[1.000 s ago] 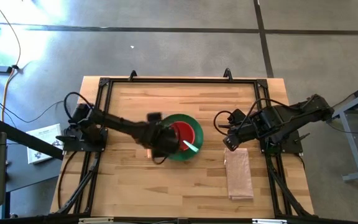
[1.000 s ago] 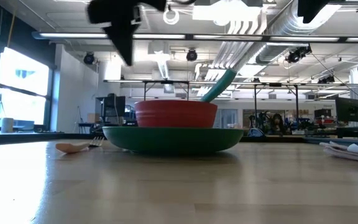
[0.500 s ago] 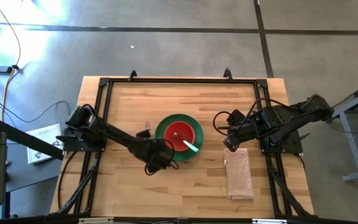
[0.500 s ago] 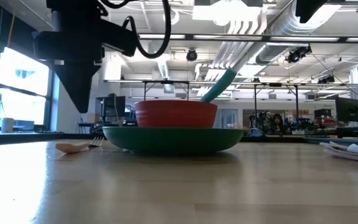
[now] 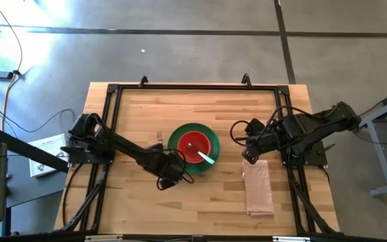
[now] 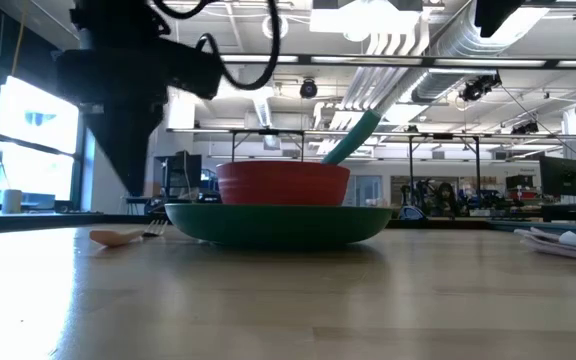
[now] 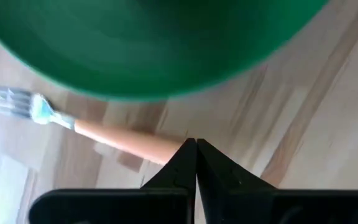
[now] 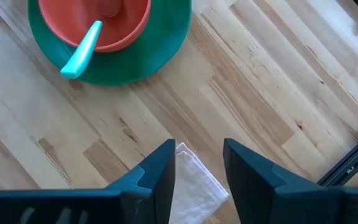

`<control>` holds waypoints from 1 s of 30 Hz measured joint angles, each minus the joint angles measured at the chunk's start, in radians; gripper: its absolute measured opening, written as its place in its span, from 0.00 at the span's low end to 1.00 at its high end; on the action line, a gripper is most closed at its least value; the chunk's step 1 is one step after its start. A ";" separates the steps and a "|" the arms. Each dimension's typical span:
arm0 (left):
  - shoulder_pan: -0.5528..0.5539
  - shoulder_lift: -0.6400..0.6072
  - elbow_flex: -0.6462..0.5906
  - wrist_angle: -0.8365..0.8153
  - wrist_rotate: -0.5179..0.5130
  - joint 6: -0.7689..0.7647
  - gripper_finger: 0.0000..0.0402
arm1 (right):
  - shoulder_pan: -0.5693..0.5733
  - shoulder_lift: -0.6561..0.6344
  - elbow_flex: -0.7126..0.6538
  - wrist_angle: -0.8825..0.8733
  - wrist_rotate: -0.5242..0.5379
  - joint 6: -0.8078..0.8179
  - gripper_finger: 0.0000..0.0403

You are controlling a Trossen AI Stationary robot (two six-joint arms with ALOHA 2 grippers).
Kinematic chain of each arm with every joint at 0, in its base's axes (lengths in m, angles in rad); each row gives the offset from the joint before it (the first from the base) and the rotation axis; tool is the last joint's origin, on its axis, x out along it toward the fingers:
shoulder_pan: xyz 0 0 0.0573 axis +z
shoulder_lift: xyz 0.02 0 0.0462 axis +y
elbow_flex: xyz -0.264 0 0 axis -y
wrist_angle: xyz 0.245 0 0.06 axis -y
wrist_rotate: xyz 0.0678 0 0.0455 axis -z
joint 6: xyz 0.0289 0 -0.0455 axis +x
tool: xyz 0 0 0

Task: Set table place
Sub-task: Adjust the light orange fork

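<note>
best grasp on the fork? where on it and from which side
Take the fork by the middle of its orange handle, coming straight down from above. It lies flat on the table just left of the green plate, tines pointing to the far edge, so close the fingers across the narrow handle. The plate rim sits close beside it, which leaves little room on that side.

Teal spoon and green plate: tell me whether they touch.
They do not touch. In the right wrist view the teal spoon leans out of the red bowl, its handle tip over the green plate; the low view shows the gap plainly.
</note>
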 joint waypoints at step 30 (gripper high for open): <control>-0.050 -0.431 -0.644 0.633 -0.057 -0.248 0.00 | 0.000 0.000 0.000 0.042 0.010 0.020 0.31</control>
